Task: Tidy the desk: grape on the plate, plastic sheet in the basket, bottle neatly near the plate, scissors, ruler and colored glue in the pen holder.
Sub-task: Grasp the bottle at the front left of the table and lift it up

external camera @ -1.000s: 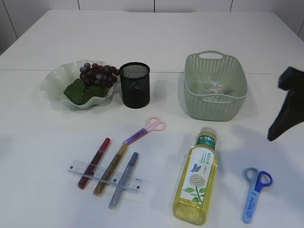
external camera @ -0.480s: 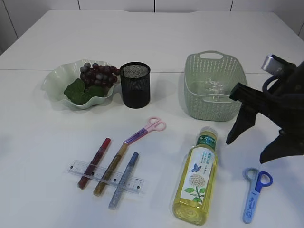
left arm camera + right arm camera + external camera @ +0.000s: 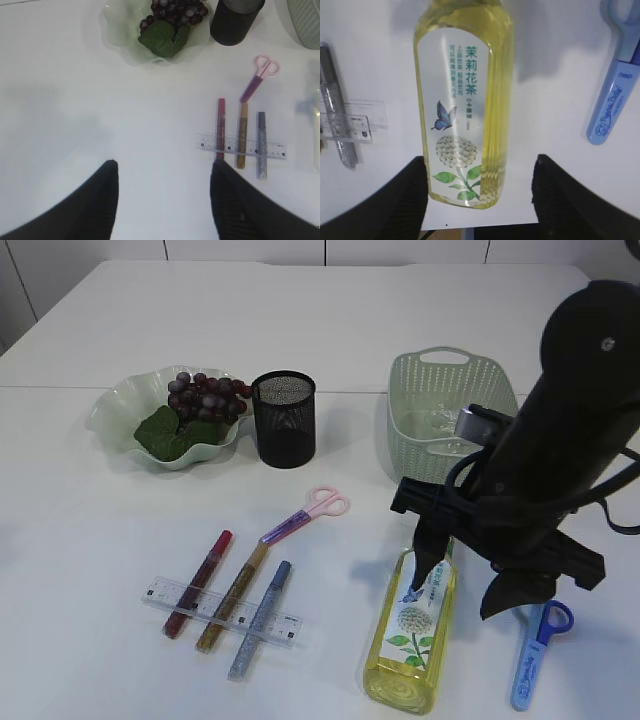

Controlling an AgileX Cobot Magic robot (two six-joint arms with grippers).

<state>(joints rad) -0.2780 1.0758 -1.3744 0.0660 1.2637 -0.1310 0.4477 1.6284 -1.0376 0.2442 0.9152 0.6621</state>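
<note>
The right gripper [image 3: 470,580] has swung in from the far right edge of the table within the last second and now hangs over the lying bottle [image 3: 413,625], its jaws spread wide with one finger on each side of the bottle's body and nothing yet between them in contact; in the right wrist view the bottle [image 3: 465,100] fills the gap between the two dark fingers [image 3: 395,200]. That arrival suggests the bottle is the next item to be moved. It lies flat, cap toward 12 o'clock, with the blue scissors [image 3: 535,655] at its 3 o'clock and the basket [image 3: 452,420] beyond its cap. The plate [image 3: 120,425], already holding the grape [image 3: 205,395], sits far off at 10 o'clock beside the pen holder [image 3: 284,420]. The left gripper [image 3: 162,200] hovers spread and empty, with the ruler [image 3: 242,147] and glue sticks [image 3: 240,132] at its 2 o'clock, untouched.
</note>
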